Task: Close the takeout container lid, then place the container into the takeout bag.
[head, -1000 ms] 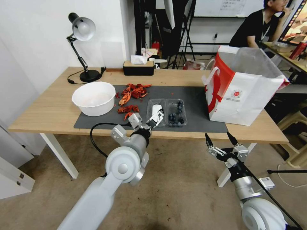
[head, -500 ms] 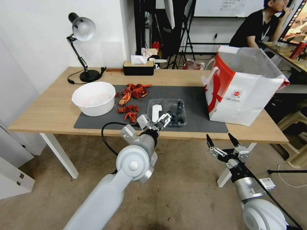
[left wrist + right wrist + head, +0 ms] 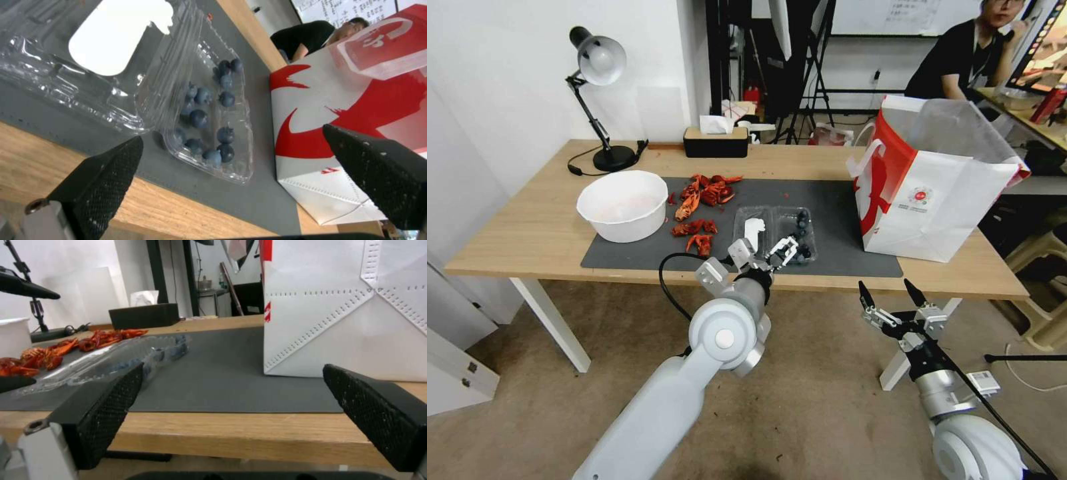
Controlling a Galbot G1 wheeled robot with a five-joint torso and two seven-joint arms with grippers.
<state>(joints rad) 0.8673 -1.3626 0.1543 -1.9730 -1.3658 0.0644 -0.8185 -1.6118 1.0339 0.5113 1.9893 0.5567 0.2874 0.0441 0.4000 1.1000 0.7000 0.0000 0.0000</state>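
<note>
A: So, where does it stand? The small clear plastic clamshell takeout container [image 3: 775, 233] lies open and flat on the dark grey mat [image 3: 834, 220] of the wooden desk [image 3: 534, 227], blueberries in one half, the clear hinged lid [image 3: 752, 230] with its white oblong label folded out beside it.

B: And the left gripper [image 3: 782, 252] hangs at the container's near edge, jaws wide, holding nothing. The right gripper [image 3: 888, 293] waits just in front of the desk's front edge, jaws wide too.

A: What might go wrong?

B: I'd judge the thin plastic could skid on the mat if a jaw pushes instead of hooking under the lid. A hard flip could scatter berries.

A: The large white paper takeout bag with red sides [image 3: 930, 190] stands well apart, too.

B: Yes; its mouth looks slack, so the box might catch the rim.

A: Counts?

B: One container, one bag, one round white bowl [image 3: 622, 203], one lamp [image 3: 597, 100], one tissue box [image 3: 716, 142]; about a dozen berries, and a loose heap of red crayfish shells [image 3: 700, 200].
</note>
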